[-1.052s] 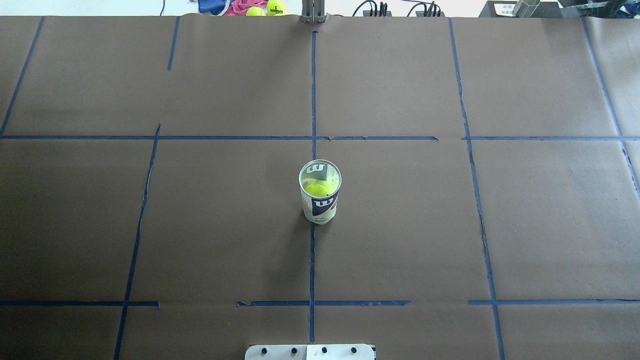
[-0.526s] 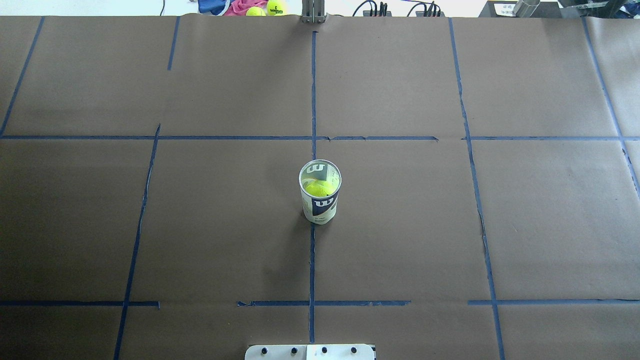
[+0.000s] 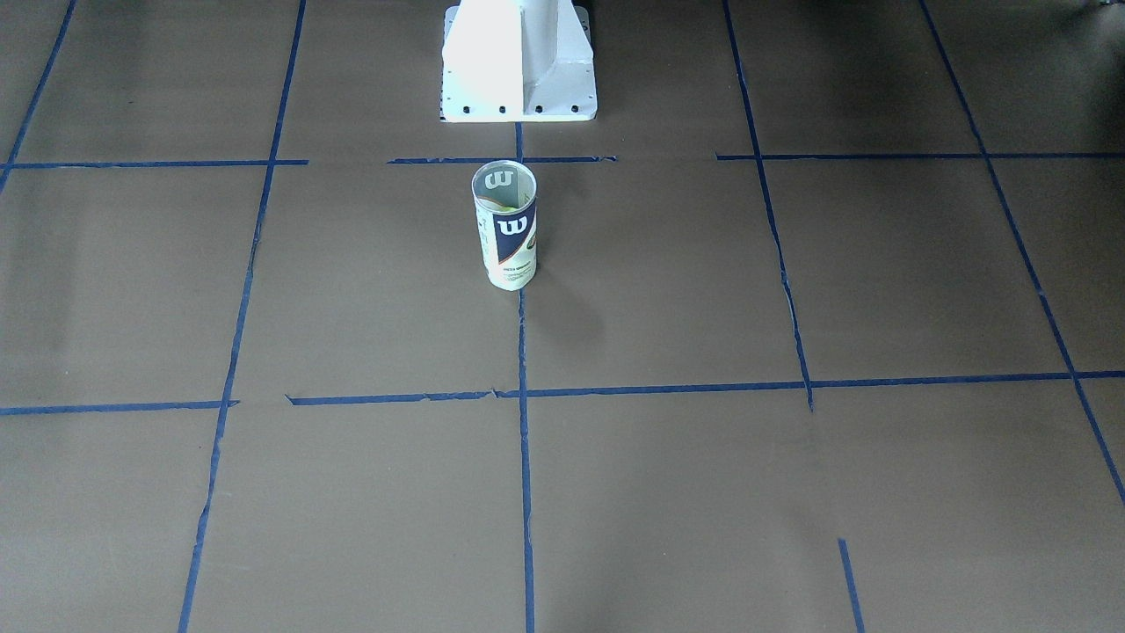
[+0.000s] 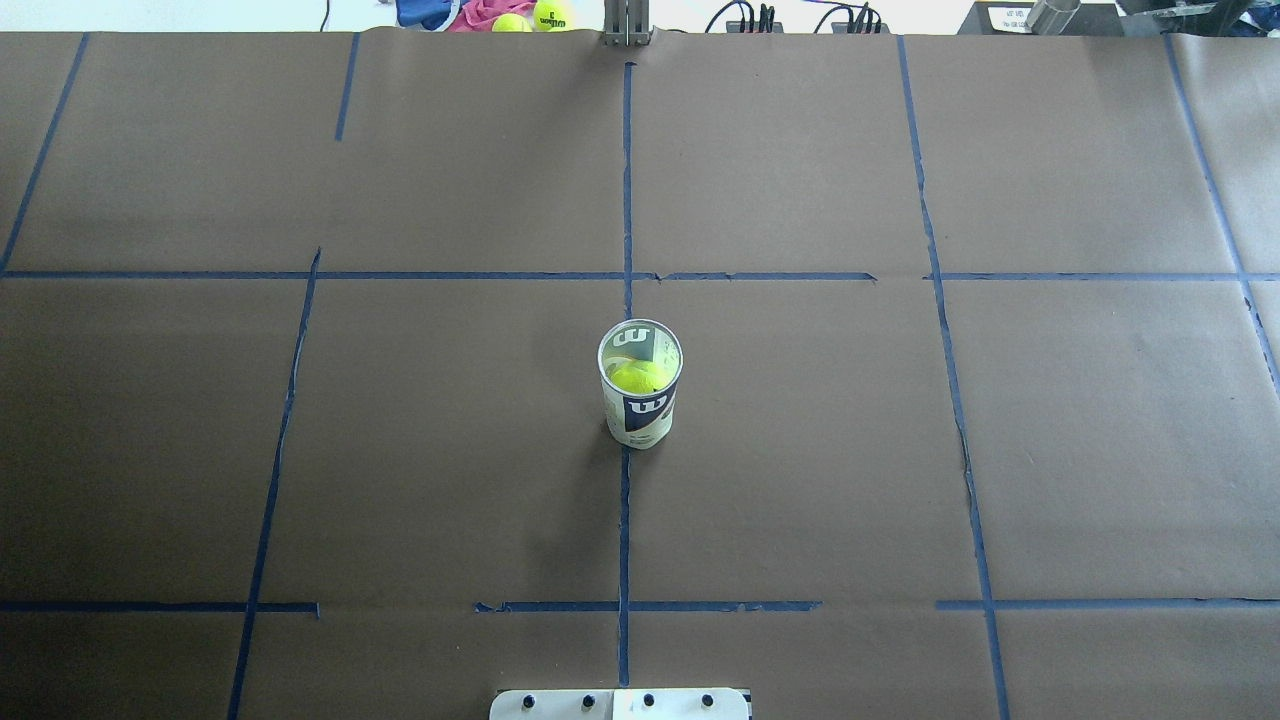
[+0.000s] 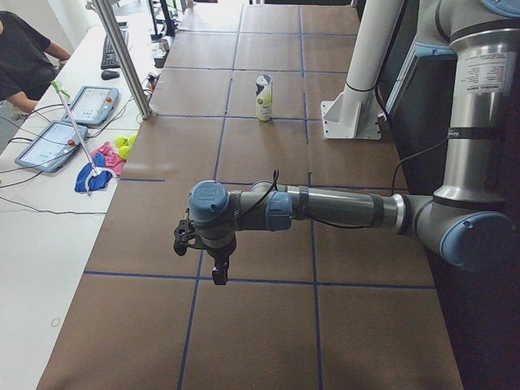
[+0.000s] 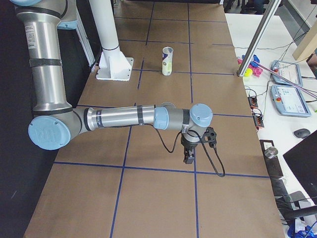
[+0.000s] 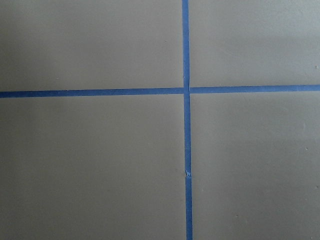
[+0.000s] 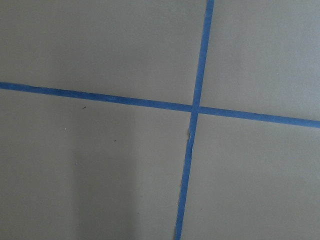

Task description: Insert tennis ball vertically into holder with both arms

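The holder (image 4: 640,400), a clear can with a white and navy Wilson label, stands upright at the middle of the table on a blue tape line. The yellow-green tennis ball (image 4: 635,377) sits inside it, seen through the open top. The holder also shows in the front view (image 3: 505,230) and far off in both side views (image 5: 263,97) (image 6: 168,61). My left gripper (image 5: 218,273) hangs over the table far from the holder, and so does my right gripper (image 6: 188,157). I cannot tell whether either is open or shut. Both wrist views show only brown paper and blue tape.
The white pedestal base (image 3: 518,66) stands just behind the holder on the robot's side. Spare tennis balls (image 4: 545,15) and cloth lie beyond the far table edge, beside a metal post (image 4: 626,25). A person (image 5: 20,57) and tablets (image 5: 85,106) are at a side desk.
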